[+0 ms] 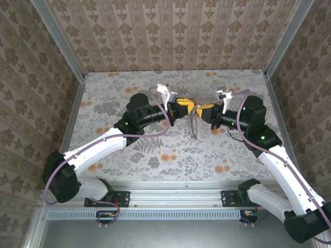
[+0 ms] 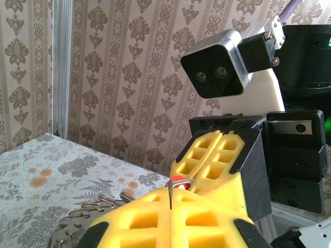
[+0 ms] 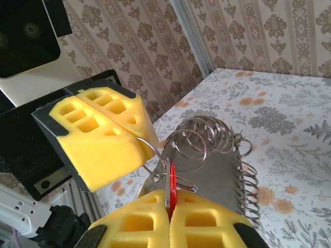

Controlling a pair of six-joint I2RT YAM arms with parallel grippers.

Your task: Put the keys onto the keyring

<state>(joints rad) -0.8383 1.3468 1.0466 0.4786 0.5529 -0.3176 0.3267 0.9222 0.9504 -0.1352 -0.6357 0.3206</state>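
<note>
The key [image 3: 171,180], thin with a red head, stands edge-on between the yellow pads of my right gripper [image 3: 169,199], which is shut on it. The keyring is a grey metal plate [image 3: 217,173] with several silvery split rings [image 3: 189,150] along its edge; it hangs above the table [image 1: 194,124]. My left gripper [image 2: 170,199] is shut on one thin ring wire [image 2: 169,194] of it. The key's red head [image 2: 178,181] touches that ring between the two grippers. In the top view the left gripper [image 1: 184,106] and right gripper [image 1: 200,109] meet tip to tip at mid-table.
A floral tabletop [image 1: 170,150] lies below, enclosed by patterned walls with metal corner posts [image 1: 59,41]. The right arm's wrist camera [image 2: 214,64] sits close above the right gripper. More split rings [image 2: 98,204] hang beside the left fingers.
</note>
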